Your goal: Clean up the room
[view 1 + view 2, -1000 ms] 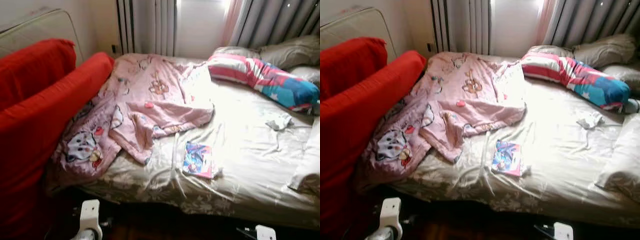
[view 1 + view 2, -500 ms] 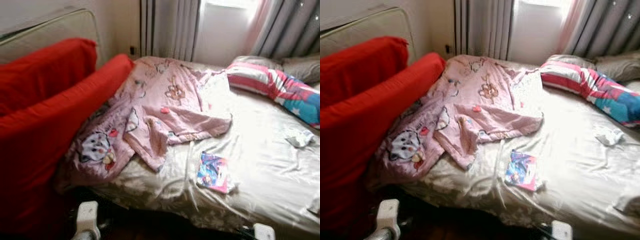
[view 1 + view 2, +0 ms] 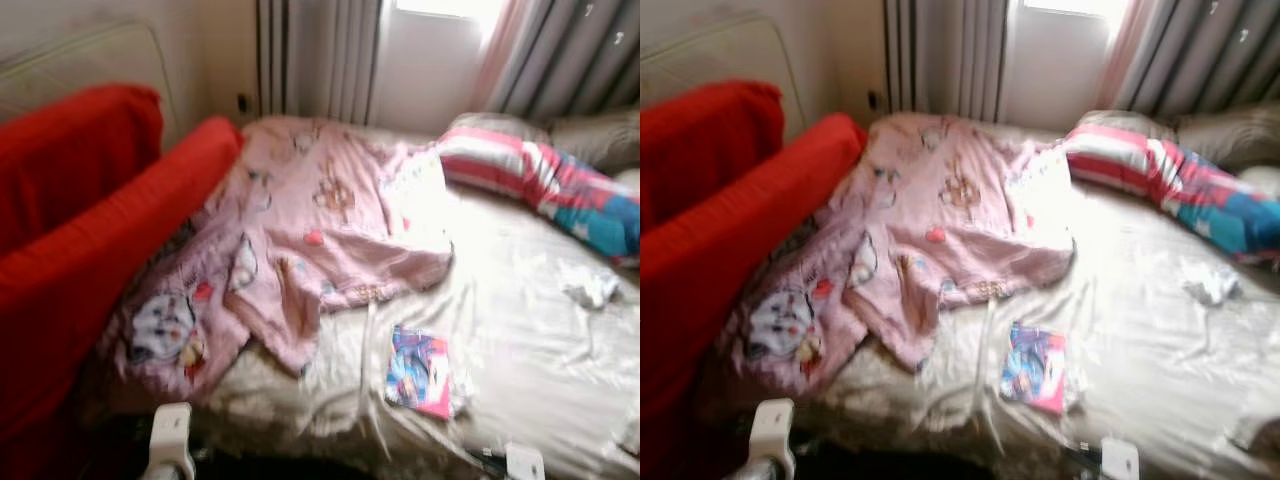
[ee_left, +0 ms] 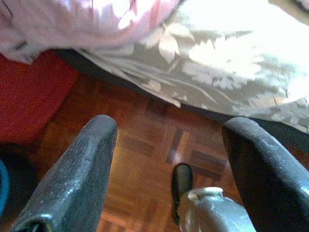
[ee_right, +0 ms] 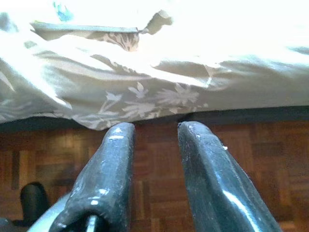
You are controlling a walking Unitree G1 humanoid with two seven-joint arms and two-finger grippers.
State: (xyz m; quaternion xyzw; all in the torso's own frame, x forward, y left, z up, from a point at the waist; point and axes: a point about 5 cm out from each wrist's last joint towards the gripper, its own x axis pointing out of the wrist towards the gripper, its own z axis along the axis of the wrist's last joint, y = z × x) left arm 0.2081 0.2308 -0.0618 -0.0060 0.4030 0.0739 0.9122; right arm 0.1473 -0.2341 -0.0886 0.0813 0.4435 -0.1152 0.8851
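Note:
A crumpled pink cartoon blanket (image 3: 310, 220) lies across the left half of the bed, its edge hanging over the side. A colourful thin book (image 3: 418, 370) rests on the beige floral sheet (image 3: 520, 300) near the front edge. A small white cloth (image 3: 590, 290) lies further right. My left gripper (image 4: 169, 130) hangs low beside the bed over the wooden floor, fingers wide apart and holding nothing. My right gripper (image 5: 155, 128) also hangs low facing the bed's side, with a narrow gap between its fingers and nothing in it.
A red sofa (image 3: 90, 250) stands tight against the bed on the left. A striped pink, white and blue pillow (image 3: 540, 180) and grey pillows (image 3: 590, 135) lie at the back right. Curtains (image 3: 320, 60) and a bright window are behind. Parquet floor (image 4: 145, 159) runs under the bed.
The whole view has shifted and blurred, so the camera has moved, now a bit nearer the bed. Blanket, book and pillows lie as before. Both arms still hang low.

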